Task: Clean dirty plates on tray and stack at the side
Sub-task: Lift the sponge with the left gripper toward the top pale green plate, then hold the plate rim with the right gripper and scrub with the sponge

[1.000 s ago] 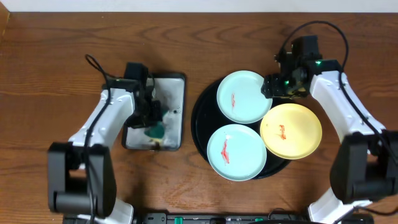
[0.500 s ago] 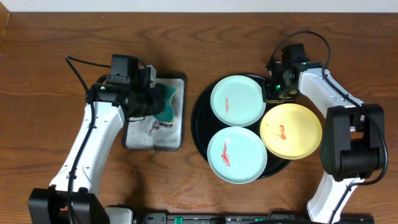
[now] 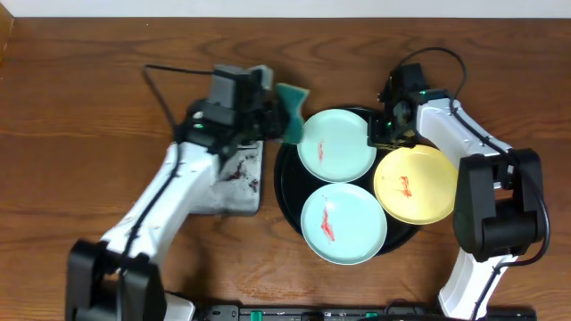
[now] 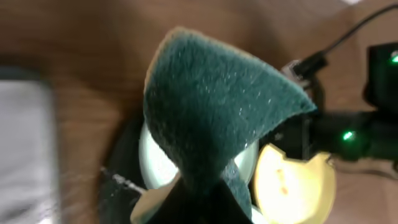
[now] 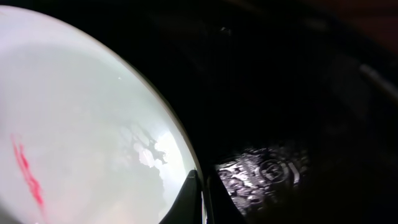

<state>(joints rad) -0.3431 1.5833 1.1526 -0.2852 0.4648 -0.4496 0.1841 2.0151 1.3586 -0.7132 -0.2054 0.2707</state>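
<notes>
Three plates lie on the round black tray [image 3: 284, 183]: an upper mint-blue plate [image 3: 335, 144], a lower mint-blue plate [image 3: 343, 223] and a yellow plate [image 3: 415, 185], each with a red smear. My left gripper [image 3: 268, 114] is shut on a teal sponge [image 3: 290, 100] and holds it in the air just left of the upper plate. In the left wrist view the sponge [image 4: 217, 106] hides most of that plate [image 4: 155, 163]. My right gripper [image 5: 200, 200] is shut on the right rim of the upper mint-blue plate [image 5: 81, 124], over the tray [image 5: 298, 93].
A rectangular silvery metal tray [image 3: 239, 183] with dark red-brown smears lies left of the black tray, under my left arm. Bare brown wood surrounds both trays. The yellow plate overhangs the black tray's right rim.
My left arm has lifted the sponge off the metal tray and carried it right, up to the upper plate. My right gripper has shut on that plate's rim, and the plate has slid slightly left.
</notes>
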